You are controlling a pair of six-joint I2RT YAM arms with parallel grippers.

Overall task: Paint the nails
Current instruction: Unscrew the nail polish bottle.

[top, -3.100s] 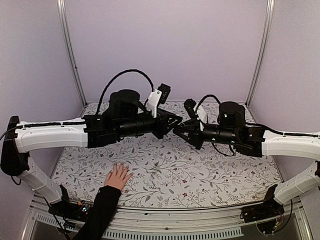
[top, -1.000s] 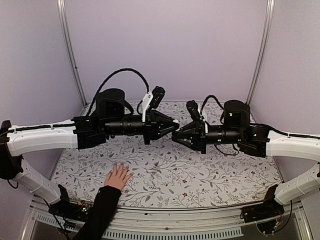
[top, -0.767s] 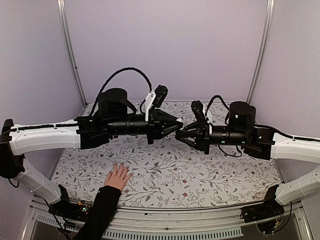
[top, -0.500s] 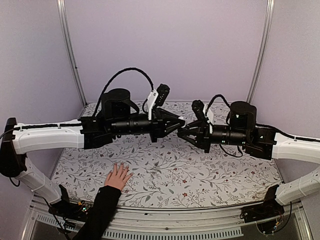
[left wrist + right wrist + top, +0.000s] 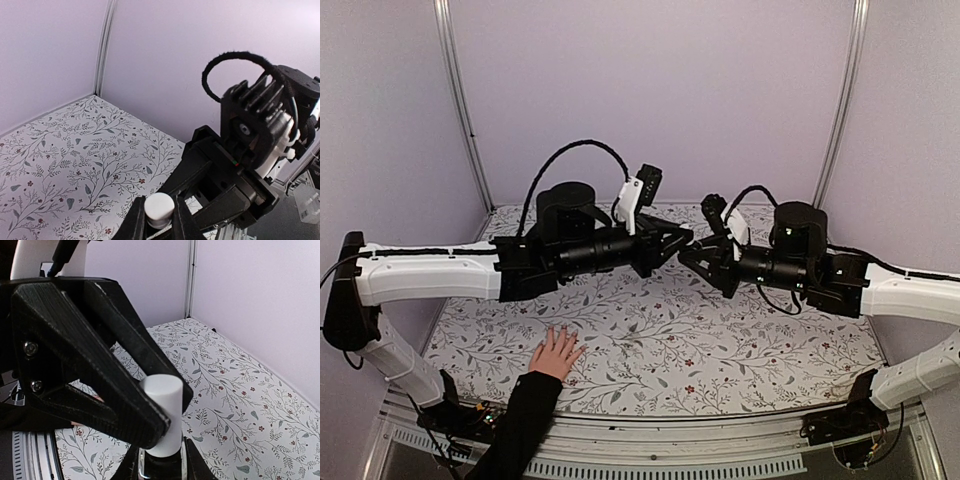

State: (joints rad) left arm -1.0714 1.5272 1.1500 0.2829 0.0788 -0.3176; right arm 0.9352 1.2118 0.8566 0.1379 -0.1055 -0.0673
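Note:
High over the middle of the table my two grippers meet tip to tip. My left gripper [image 5: 684, 240] [image 5: 159, 214] is shut on the white cap [image 5: 159, 207] [image 5: 163, 402] of a small dark bottle [image 5: 159, 469]. My right gripper [image 5: 696, 249] [image 5: 160, 466] is shut on that bottle's body, which is mostly hidden between its fingers. A light-skinned hand [image 5: 557, 352] with a black sleeve [image 5: 520, 420] lies flat near the table's front left, well below and left of both grippers. Its nails are too small to make out.
The floral tablecloth [image 5: 720, 350] covers the whole table. Pale walls with metal corner posts [image 5: 460, 110] close in the back and sides. Both arms stretch level across the table, the left arm's black cable [image 5: 570, 150] looping above it.
Both grippers, still joined at the bottle and cap, have risen a little and shifted right and toward the back. The hand has not moved.

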